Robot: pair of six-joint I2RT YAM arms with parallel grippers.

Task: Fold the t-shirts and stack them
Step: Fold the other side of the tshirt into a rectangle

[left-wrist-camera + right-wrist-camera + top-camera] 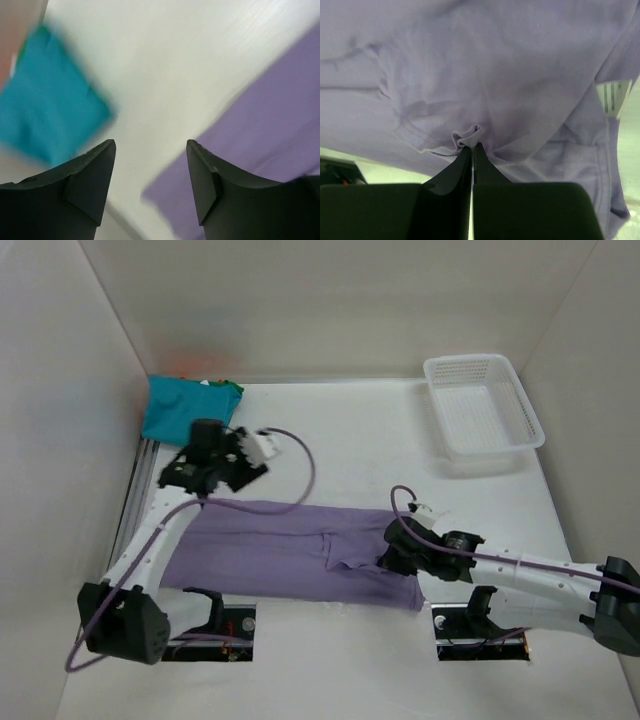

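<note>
A lavender t-shirt (280, 550) lies as a long folded band across the near half of the table. My left gripper (205, 478) hangs above its far left corner, jaws open and nothing between them; the left wrist view shows that gripper (150, 145) over the bare table, with the lavender t-shirt (280, 110) to its right. My right gripper (388, 558) is shut on a small pinched fold of the lavender t-shirt (470, 60) near the band's right end, where the jaws of the gripper (472, 145) meet. A folded teal t-shirt (185, 410) (45, 105) sits at the back left, a dark green edge (228, 389) showing beside it.
A white lattice basket (482, 405) stands at the back right. White walls close in the table on three sides. A metal rail (140, 475) runs along the left edge beside the left arm.
</note>
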